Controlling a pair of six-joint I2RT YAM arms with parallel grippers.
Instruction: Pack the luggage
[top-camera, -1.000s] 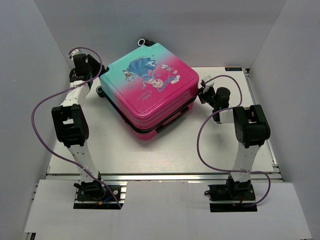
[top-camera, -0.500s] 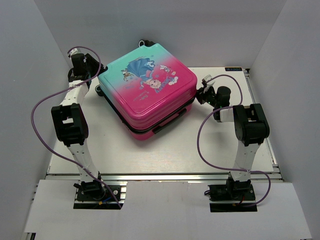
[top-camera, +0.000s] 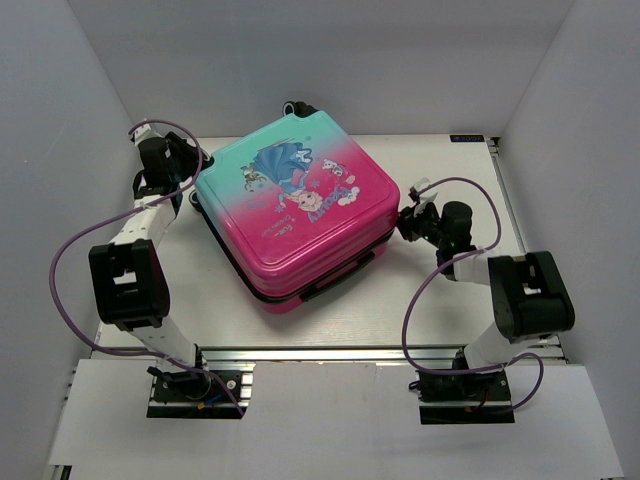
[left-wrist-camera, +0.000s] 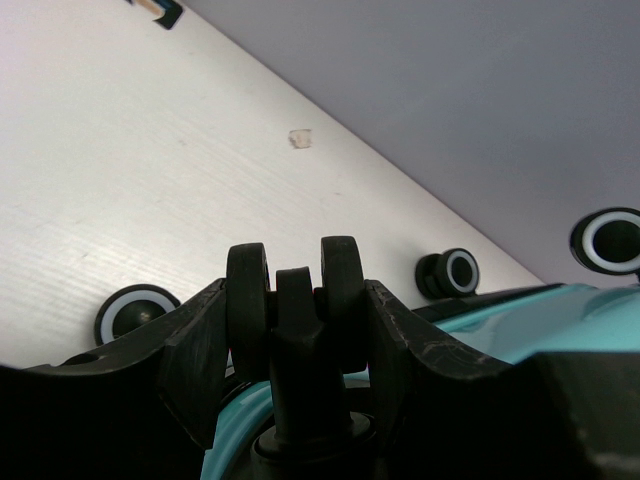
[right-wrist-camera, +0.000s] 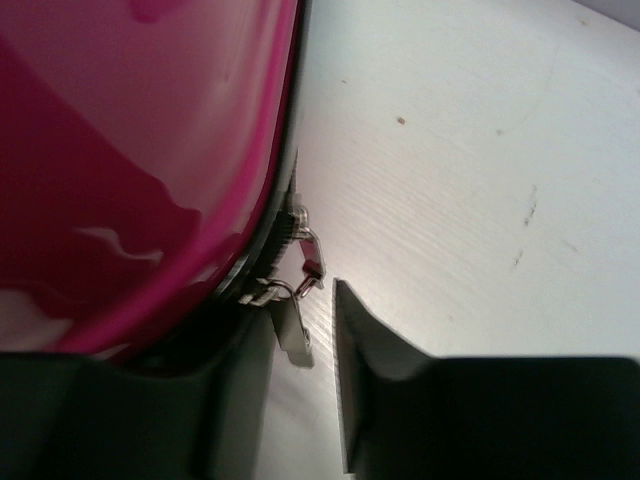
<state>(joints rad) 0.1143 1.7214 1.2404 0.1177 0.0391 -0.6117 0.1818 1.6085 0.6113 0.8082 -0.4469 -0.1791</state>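
The luggage (top-camera: 300, 215), a closed pink-to-teal suitcase with a cartoon print, lies flat on the white table. My left gripper (top-camera: 188, 172) is at its far-left corner. In the left wrist view the left gripper (left-wrist-camera: 293, 300) is shut on a black double caster wheel (left-wrist-camera: 295, 290) above the teal shell (left-wrist-camera: 520, 320). My right gripper (top-camera: 405, 218) is at the luggage's right corner. In the right wrist view the right gripper (right-wrist-camera: 318, 340) stands narrowly open beside the pink shell (right-wrist-camera: 130, 150). A metal zipper pull (right-wrist-camera: 296, 325) hangs between its fingers, against the left one.
Grey walls close in the table (top-camera: 420, 290) at the back and both sides. Other suitcase wheels show behind the left gripper (left-wrist-camera: 133, 312), (left-wrist-camera: 450, 273), (left-wrist-camera: 610, 240). A black carry handle (top-camera: 330, 278) sits on the luggage's near side.
The luggage has slid toward the near edge and turned slightly. Both grippers moved with it, staying at its corners.
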